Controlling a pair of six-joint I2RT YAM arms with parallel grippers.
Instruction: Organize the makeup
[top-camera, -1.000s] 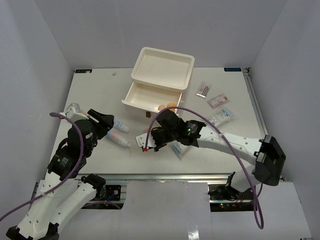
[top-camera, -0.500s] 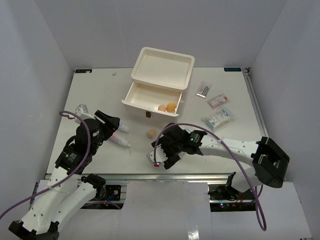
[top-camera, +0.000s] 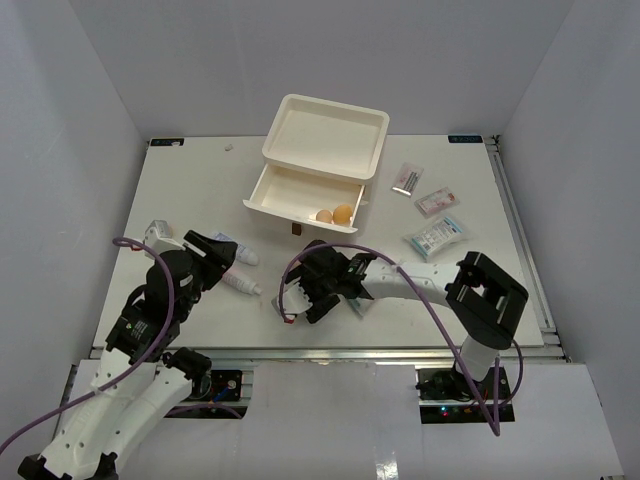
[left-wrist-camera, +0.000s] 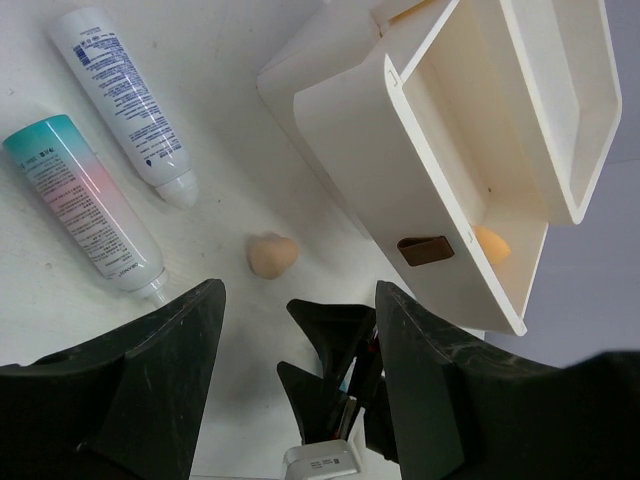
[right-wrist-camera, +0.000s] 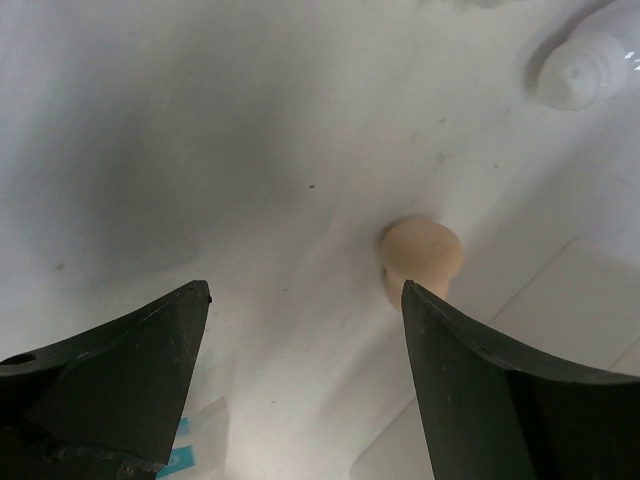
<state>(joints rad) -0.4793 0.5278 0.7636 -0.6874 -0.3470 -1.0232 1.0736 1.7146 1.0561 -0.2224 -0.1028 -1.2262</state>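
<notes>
Both hands empty. Right gripper (right-wrist-camera: 305, 290) has its jaws wide apart with nothing between them, pointing down at the table (top-camera: 190, 180). The loose sponge (right-wrist-camera: 420, 255) sits centre-right in the right wrist view, just past the right-hand finger and not touched. In the top view the arm hides it.

My read is that it's lining up on that sponge so it can join the two sponges (top-camera: 333, 214) in the open drawer (top-camera: 280, 213). The drawer is pulled out towards the arms, so a drop-in from above is easy.

Left gripper (left-wrist-camera: 300, 290) is also spread and holds nothing. It hangs over the table left of centre, and the tubes (left-wrist-camera: 120, 90) lie side by side at upper left of its view. I'd guess it's parked near them as its next pick, well clear of the right arm's reach.

Packets (top-camera: 437, 235) are loose at right of the top view, apart from the box (top-camera: 335, 105). One more flat packet seems to lie under the right forearm, but it's partly hidden.

The table is matt white and flat, and small items could slide on it. The walls (top-camera: 330, 50) are plain pale grey on three sides. Lighting is even, with soft shadows under the arms.
</notes>
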